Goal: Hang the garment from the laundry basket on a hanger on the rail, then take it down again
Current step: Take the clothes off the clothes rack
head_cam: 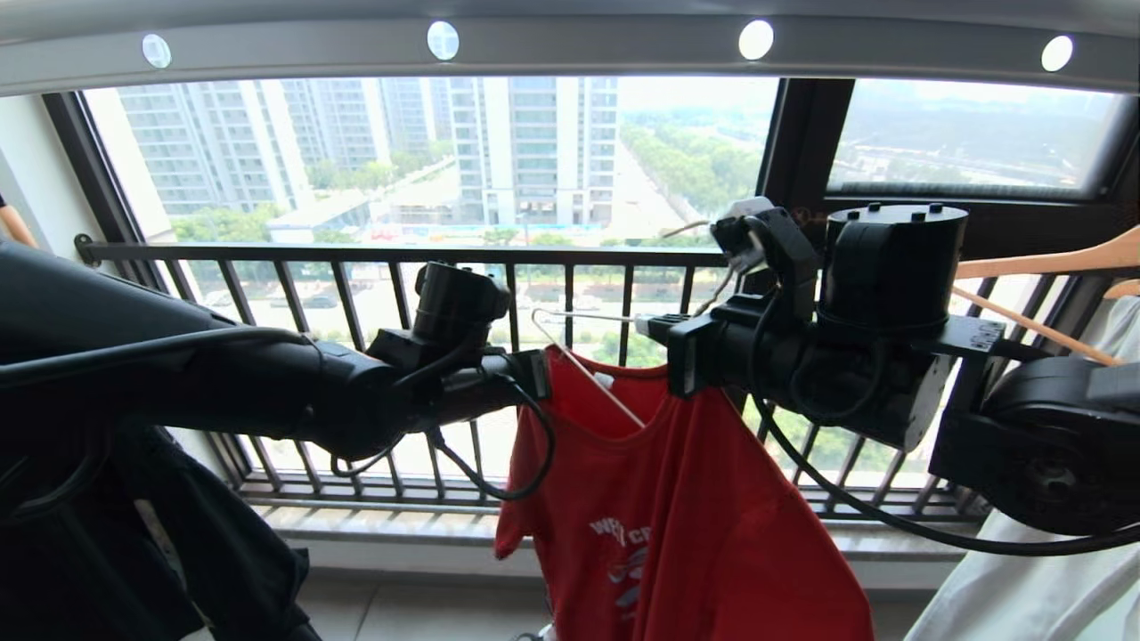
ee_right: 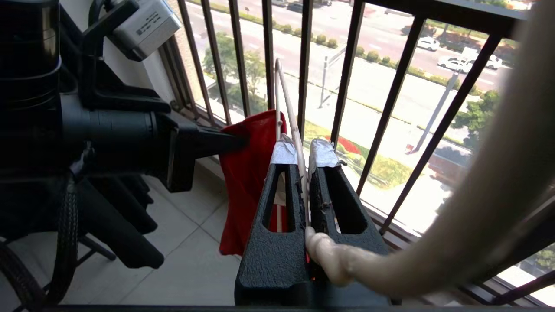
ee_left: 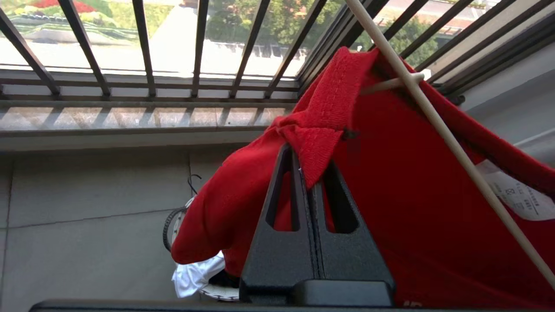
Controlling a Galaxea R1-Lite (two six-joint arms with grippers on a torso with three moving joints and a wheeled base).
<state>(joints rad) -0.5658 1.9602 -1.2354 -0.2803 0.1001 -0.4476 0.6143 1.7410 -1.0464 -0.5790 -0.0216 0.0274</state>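
The red T-shirt garment (head_cam: 686,499) hangs in front of the balcony railing, below the grey rail (head_cam: 570,44) with round holes. My left gripper (head_cam: 534,374) is shut on its ribbed collar (ee_left: 321,130); in the left wrist view the jaws (ee_left: 308,164) pinch the fold. The thin white hanger (head_cam: 579,361) runs into the neck opening, and its wire (ee_left: 451,134) crosses the inside of the shirt. My right gripper (head_cam: 659,325), with taped fingertips (ee_right: 284,151), is shut (ee_right: 303,147) on the hanger wire (ee_right: 286,99) near its twisted neck (ee_right: 334,260). The laundry basket (ee_left: 169,225) shows partly on the floor below.
The black balcony railing (head_cam: 570,258) stands close behind the shirt. Wooden hangers (head_cam: 1051,263) and a white T-shirt (head_cam: 1051,579) hang at the right; a black garment (head_cam: 178,552) hangs at the left. White cloth (ee_left: 195,277) lies in the basket.
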